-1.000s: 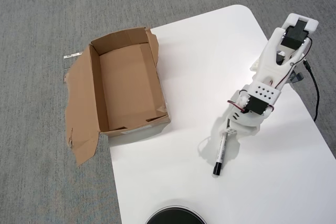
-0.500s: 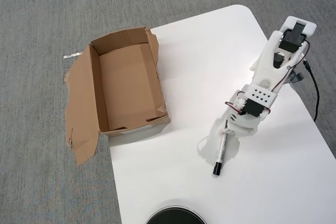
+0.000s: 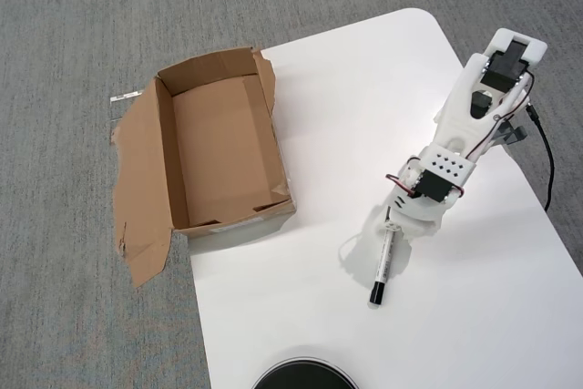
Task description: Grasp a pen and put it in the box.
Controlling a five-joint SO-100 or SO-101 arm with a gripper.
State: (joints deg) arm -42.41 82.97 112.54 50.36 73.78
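Note:
The pen (image 3: 383, 266), a slim white marker with a black cap at its near end, lies on the white table (image 3: 474, 316), pointing toward the front edge. My gripper (image 3: 393, 225) is right over the pen's far end, which runs in under the white gripper body. That body hides the jaws from above, so I cannot tell whether they are closed on the pen. The brown cardboard box (image 3: 164, 143) stands open and empty to the left in the overhead view, with ragged flaps. It sits partly on the table's left edge and partly over the grey carpet.
A round black object (image 3: 303, 377) shows at the table's front edge. The arm's base (image 3: 512, 52) stands at the back right, with a black cable (image 3: 547, 157) running along the table's right edge. Grey carpet (image 3: 73, 25) surrounds the table.

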